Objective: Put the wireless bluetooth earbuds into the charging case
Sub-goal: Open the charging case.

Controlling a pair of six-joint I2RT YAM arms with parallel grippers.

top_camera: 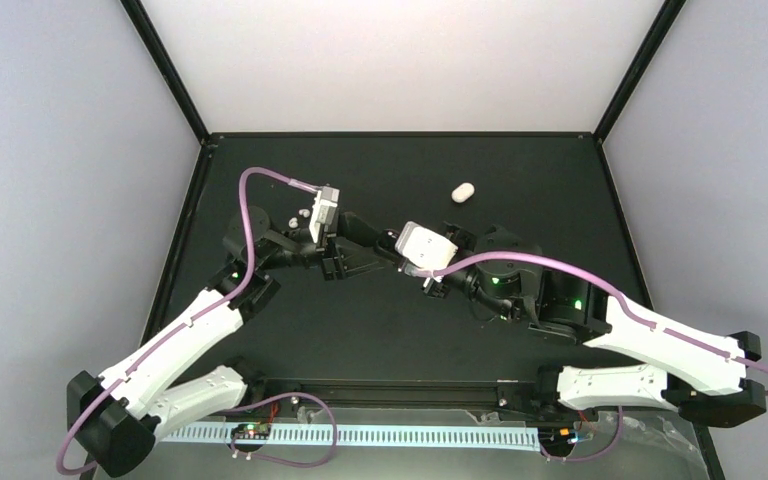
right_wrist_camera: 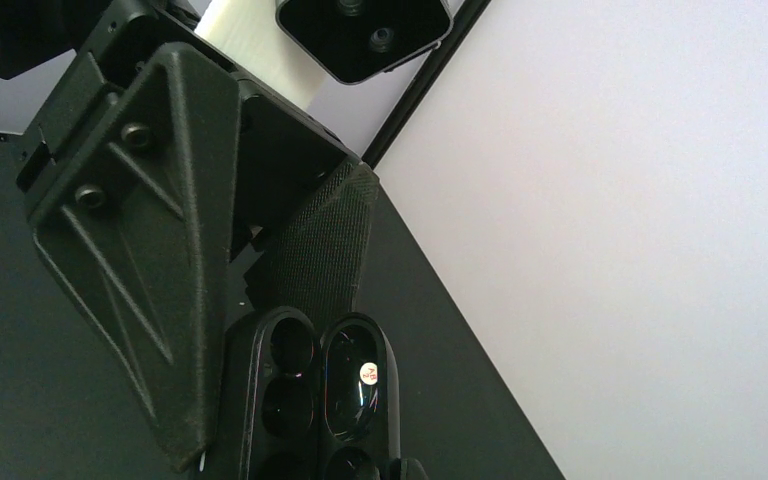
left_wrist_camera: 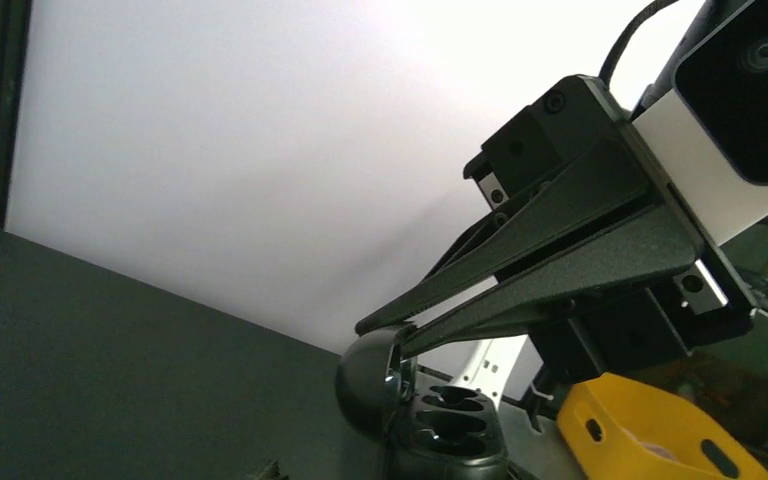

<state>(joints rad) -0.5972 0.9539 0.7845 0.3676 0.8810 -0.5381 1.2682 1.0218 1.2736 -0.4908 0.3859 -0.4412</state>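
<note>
The step in hand looks like preparation: the case is open and presented, but no bud has been picked up. The charging case (right_wrist_camera: 355, 385) sits off the worktop (top_camera: 410, 160), lid swung back, clamped between the jaws of the left gripper (right_wrist_camera: 245, 385). Its glossy black wells appear empty. The right gripper (left_wrist_camera: 385, 338) points at the lid's rim with its jaws almost together; whether they pinch the rim or only rest against it cannot be told.

The wireless bluetooth earbuds (top_camera: 303, 213) lie on the worktop just beside the left wrist, two white specks close together. A larger white oval piece (top_camera: 463, 191) rests farther back, well apart; what it is cannot be made out.

The next move probably calls for the right arm to leave the case, open its jaws and take one bud delicately, since each is far smaller than a finger.

The only marking is a small round sticker (right_wrist_camera: 370, 372) inside the lid, with a red mark too small to read.
</note>
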